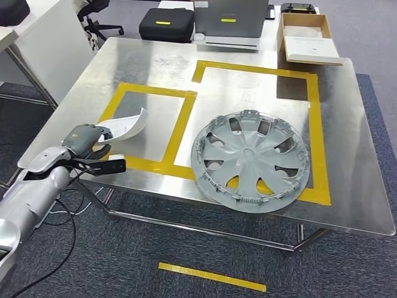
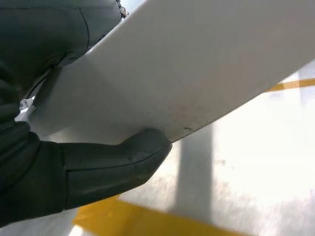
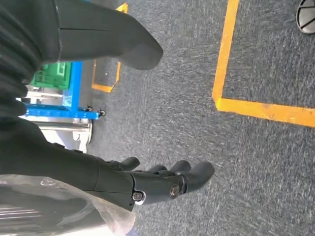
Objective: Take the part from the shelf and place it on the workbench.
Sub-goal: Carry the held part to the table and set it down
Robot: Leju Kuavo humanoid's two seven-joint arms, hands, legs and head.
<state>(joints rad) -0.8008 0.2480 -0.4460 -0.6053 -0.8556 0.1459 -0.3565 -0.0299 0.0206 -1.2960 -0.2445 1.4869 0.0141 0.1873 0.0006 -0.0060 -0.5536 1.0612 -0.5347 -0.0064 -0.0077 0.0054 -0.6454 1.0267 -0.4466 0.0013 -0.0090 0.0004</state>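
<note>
1. Workbench (image 1: 140, 62): steel-topped table with two yellow tape rectangles (image 1: 318, 124) marked on it, a small one on the left and a bigger one on the right, sharing an edge.
2. Grey wheel cover (image 1: 250, 161) lies flat in the bigger rectangle, at its near edge. Its near rim overlaps the tape line.
3. Past the far edge of the bench: a grey case (image 1: 229, 22), a black case (image 1: 166, 23) to its left, and an open cardboard box (image 1: 304, 34) to its right with a white slab lying across it.
4. Left arm (image 1: 28, 192) comes in low on the left, reaching to the near-left corner of the bench.
5. Part (image 1: 126, 126): thin curved white strip, held at its near end and sticking out over the small tape rectangle, at its near-left corner. Far end curls upward. Can't tell whether any of it touches the bench top.
6. Left hand (image 1: 87, 139) pinches the part: in the left wrist view the thumb (image 2: 122, 162) presses on one face of the white strip (image 2: 193, 73) with the dark fingers on the other face.
7. Right hand (image 3: 167, 182) hangs over grey carpet (image 3: 178, 98) with yellow floor tape (image 3: 226, 54). Fingers are extended and lie close together, thumb apart from them, nothing held.
8. Short yellow tape strip (image 1: 211, 277) on the carpet in front of the bench.
</note>
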